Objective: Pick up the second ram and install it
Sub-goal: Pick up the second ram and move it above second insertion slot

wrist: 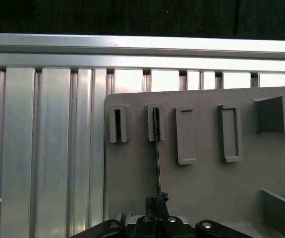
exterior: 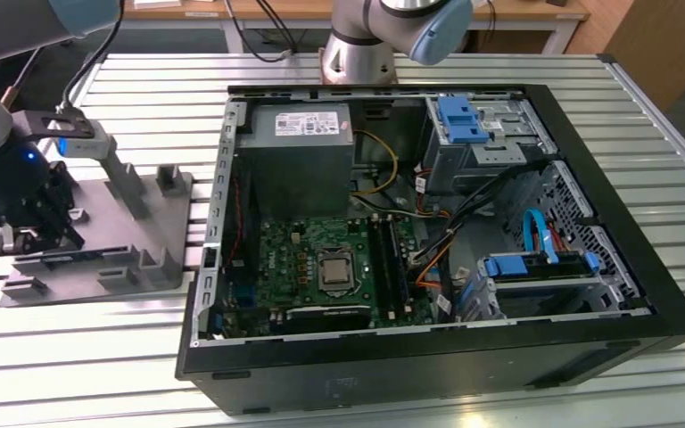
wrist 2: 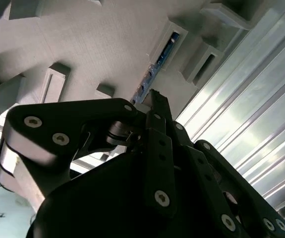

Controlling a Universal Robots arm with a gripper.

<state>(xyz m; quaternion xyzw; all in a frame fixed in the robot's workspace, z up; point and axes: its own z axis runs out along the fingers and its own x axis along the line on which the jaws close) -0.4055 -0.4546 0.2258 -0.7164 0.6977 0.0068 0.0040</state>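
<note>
First wrist view: the gripper has its two black fingers pulled fully together. The near end of the second ram lines up with them. It looks like they are shut on nothing, because I see no gap between them.

The second wrist view shows the same thing from the side. The fingers come to a narrow point near the blue-green edge of the stick.

The stick stands on its thin edge. It runs in a straight line away from the fingers. Its far end sits in a small slotted post on the grey holder block, so it has not left its place yet.

The block rests on the ribbed metal table. In the exterior view the gripper hangs over the block at the exterior view's left. The open computer case sits well apart from it, with the green motherboard inside.

I think this step is the pick-up. To do it well, the pinch should be firm and square on the flat sides. The stick should come straight out of its post and stay level. If it tips, it could jam in the slot or slip from the grip.
</note>
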